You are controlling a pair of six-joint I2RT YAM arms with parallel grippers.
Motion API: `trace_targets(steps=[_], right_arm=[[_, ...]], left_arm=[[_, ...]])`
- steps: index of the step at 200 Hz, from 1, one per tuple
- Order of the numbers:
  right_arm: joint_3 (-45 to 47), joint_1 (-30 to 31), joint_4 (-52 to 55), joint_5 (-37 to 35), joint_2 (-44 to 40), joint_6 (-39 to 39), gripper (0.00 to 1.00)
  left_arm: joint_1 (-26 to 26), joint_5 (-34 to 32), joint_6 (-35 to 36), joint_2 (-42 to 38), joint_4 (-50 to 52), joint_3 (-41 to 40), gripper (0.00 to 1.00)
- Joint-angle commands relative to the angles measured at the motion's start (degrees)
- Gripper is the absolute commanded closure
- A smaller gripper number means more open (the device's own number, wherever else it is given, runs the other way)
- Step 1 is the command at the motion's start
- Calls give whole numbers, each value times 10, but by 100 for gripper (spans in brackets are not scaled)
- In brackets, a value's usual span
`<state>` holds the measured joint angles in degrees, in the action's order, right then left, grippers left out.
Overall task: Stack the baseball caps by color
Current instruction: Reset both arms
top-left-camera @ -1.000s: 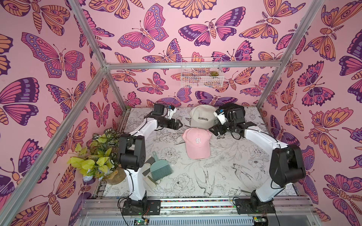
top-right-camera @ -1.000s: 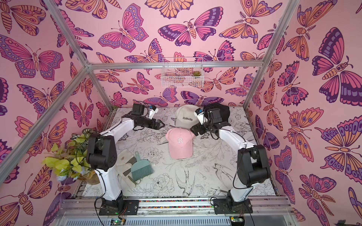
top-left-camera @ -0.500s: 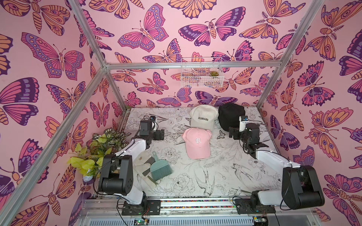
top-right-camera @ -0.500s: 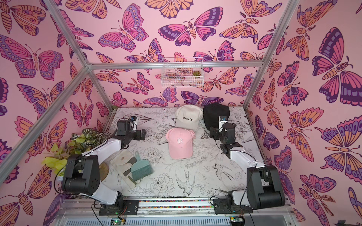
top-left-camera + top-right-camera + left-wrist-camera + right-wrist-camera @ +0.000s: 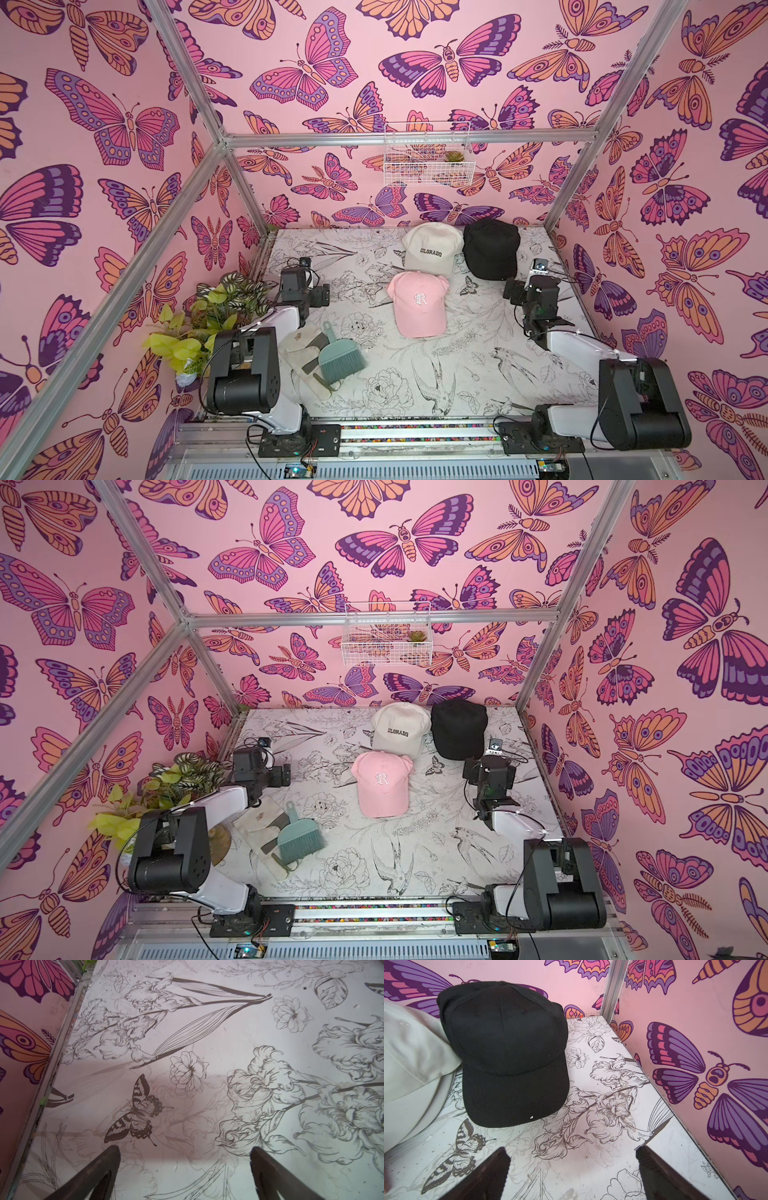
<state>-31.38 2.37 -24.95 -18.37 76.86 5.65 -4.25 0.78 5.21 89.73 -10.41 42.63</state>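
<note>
Caps show as cream caps (image 5: pixel 432 249), pink cap (image 5: pixel 419 305) and black cap (image 5: pixel 491 248), one spot per colour; no strays, so stacking looks done. My left hand (image 5: pixel 185 1148) and right hand (image 5: pixel 572 1150) gape wide, empty.

At least two cream caps (image 5: pixel 432 249), one pink cap (image 5: pixel 417 309), one black cap (image 5: pixel 491 249) (plus one brush (image 5: pixel 341 362)).

"colorado" in black on cream cap (image 5: pixel 432 249), white monogram "r" on pink cap (image 5: pixel 419 305)
</note>
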Motion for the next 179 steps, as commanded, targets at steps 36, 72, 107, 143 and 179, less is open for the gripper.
trace_targets(steps=[36,72,107,143,179], right_arm=[[35,-2,-52,16,12,5,1],[42,-2,-72,28,17,1,1],[86,-2,-166,52,26,-17,1],[160,2,-390,89,111,-41,1],[80,-5,-213,84,100,-20,1]], left_arm=[[-9,142,-43,-60,-263,-160,0],[10,51,-56,-8,-450,-229,0],[34,-77,-75,-9,-439,-225,0],[35,-84,-76,-13,-434,-226,0],[36,-84,-75,-14,-428,-224,0]])
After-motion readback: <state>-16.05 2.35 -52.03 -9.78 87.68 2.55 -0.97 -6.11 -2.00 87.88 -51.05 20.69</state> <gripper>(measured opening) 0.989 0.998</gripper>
